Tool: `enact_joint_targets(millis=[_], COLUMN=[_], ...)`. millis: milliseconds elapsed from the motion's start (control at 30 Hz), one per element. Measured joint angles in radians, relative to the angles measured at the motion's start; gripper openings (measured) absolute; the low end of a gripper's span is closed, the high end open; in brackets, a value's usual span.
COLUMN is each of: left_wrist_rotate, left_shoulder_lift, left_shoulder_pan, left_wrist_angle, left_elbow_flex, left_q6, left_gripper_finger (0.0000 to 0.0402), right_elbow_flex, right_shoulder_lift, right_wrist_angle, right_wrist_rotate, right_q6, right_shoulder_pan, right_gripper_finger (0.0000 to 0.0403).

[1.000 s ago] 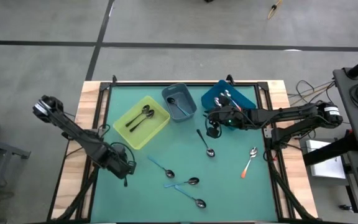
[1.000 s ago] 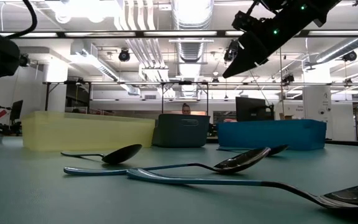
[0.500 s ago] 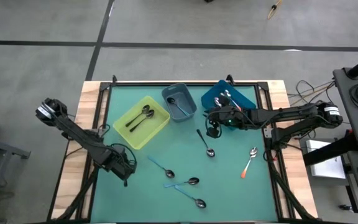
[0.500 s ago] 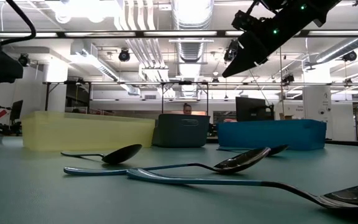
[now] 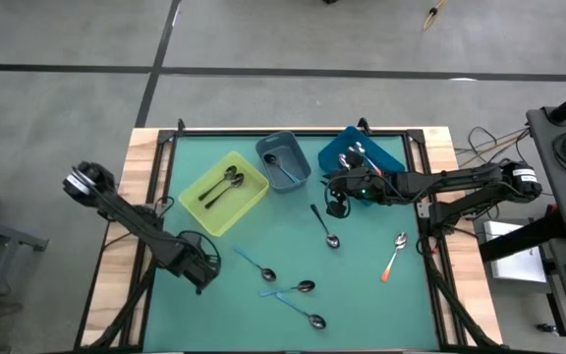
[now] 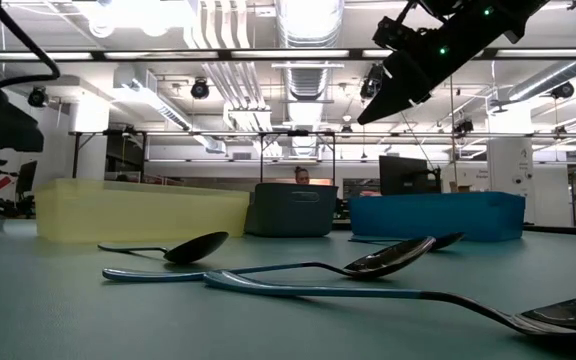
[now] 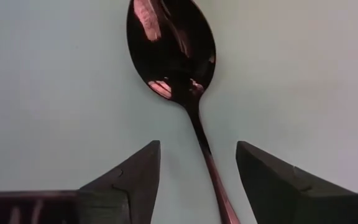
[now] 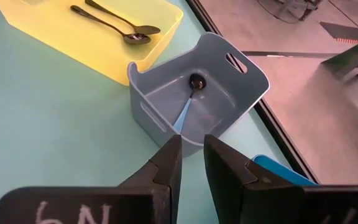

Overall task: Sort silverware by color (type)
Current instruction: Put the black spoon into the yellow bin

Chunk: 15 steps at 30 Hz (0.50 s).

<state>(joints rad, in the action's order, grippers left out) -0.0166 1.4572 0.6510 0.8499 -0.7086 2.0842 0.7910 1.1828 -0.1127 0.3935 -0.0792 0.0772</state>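
Sorting is partly done: two black spoons (image 5: 220, 186) lie in the yellow bin (image 5: 249, 208), one blue spoon (image 5: 281, 167) in the grey bin (image 5: 301, 158), six spoons remain on the tabletop (image 5: 362, 305); left gripper (image 7: 196, 171) open astride a dark spoon (image 7: 171, 46), right gripper (image 8: 191, 163) narrowly parted, empty.

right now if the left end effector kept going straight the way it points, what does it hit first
Most likely the black-handled spoon lying on the green table. The left end effector is open, with the spoon's handle running between its two fingers. How far above the spoon it sits is hard to judge.
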Motion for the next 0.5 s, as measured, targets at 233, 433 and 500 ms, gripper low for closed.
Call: enact_joint_targets(millis=[233,433,500], left_wrist_rotate=[0.003,0.004,0.006], left_shoulder_lift=[0.029,0.029,0.029], left_shoulder_pan=[-0.001,-0.001,-0.001], left_wrist_angle=[-0.012,-0.017,-0.017], left_elbow_flex=[-0.001,-0.001,-0.001], left_q6=[-0.010,-0.010,-0.010], left_gripper_finger=[0.0165,0.0113,0.0093], right_elbow_flex=[0.000,0.000,0.000], right_shoulder_lift=[0.000,0.000,0.000], right_wrist_angle=[0.000,0.000,0.000], right_wrist_rotate=[0.000,0.000,0.000], right_q6=[-0.002,-0.003,-0.004], right_shoulder_pan=[0.000,0.000,0.000], right_gripper_finger=[0.0058,0.0058,0.0059])
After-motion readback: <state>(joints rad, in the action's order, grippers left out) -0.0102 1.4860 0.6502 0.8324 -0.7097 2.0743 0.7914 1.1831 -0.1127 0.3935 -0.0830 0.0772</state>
